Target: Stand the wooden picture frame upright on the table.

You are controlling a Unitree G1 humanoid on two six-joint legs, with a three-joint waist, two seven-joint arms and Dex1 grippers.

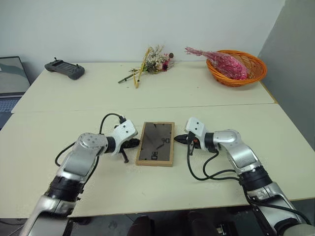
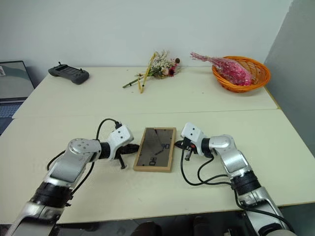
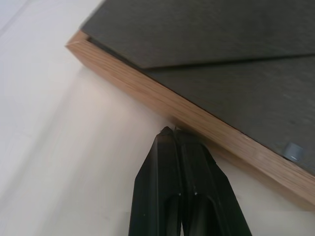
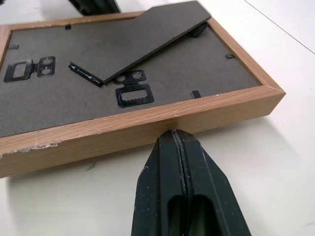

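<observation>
cream table (image 1: 147,191) | wooden picture frame (image 1: 156,143) face-down, dark back up

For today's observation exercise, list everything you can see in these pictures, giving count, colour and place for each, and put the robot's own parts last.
wooden picture frame: one, light wood, dark back panel up, flat on the near table between the grippers.
table: one, pale cream, seam across it.
handheld controller: one, dark grey, far left.
dried flower bunch: one, pale and pink, far middle.
basket: one, orange, far right, holding a pink flower spray.
screen: one, left edge.
left gripper: black, shut, tips at the frame's left edge.
right gripper: black, shut, tips at its right edge.
</observation>
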